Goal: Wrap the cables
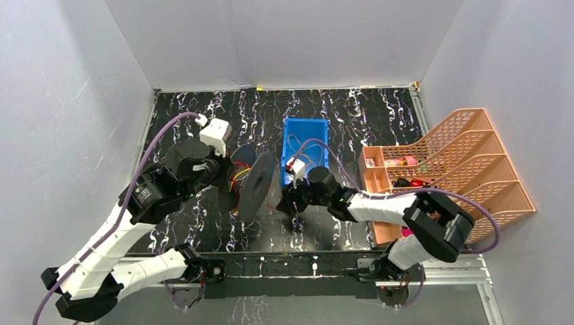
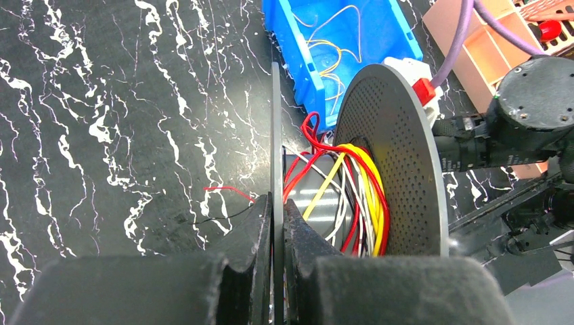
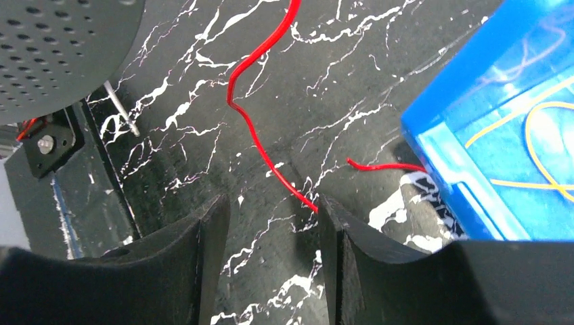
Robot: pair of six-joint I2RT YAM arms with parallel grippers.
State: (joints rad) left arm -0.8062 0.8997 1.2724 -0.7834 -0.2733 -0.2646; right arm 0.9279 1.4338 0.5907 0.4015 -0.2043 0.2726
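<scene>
A grey spool with two discs is held up above the black marbled table by my left gripper. Red, yellow and pale cables are wound on its hub between the thin flange and the perforated disc. My left gripper is shut on the thin flange's rim; it also shows in the top view. My right gripper is open just above the table, right of the spool. A loose red cable runs from the spool across the table and ends at my right finger's tip, not gripped.
A blue bin behind the spool holds loose yellow and pale wires. A short red wire end lies by its corner. A peach file rack and organiser stand at the right. Grey walls close the sides.
</scene>
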